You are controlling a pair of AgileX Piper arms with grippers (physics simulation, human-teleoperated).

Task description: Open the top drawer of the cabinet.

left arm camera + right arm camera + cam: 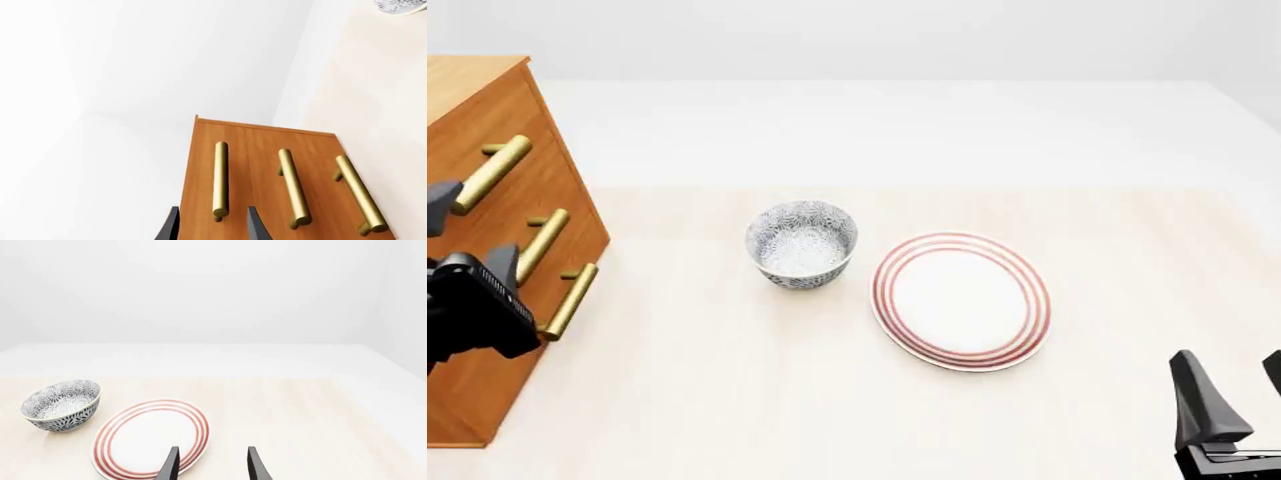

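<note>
Cabinet [487,150] of orange-brown wood stands at the table's [761,400] left edge, three gold-handled drawers facing the left hand [211,225]. That hand hovers just in front of the top drawer [207,150], fingers spread on either side of its gold handle [220,180] without touching it; the drawer looks closed. Far across the table, the right hand [211,465] rests low with fingers spread and empty, in front and to the right of a red-rimmed plate [152,437], a patterned bowl [61,405] beyond that.

Smooth orange-brown wooden cabinet [481,110], satin gold metal handles [221,180].
</note>
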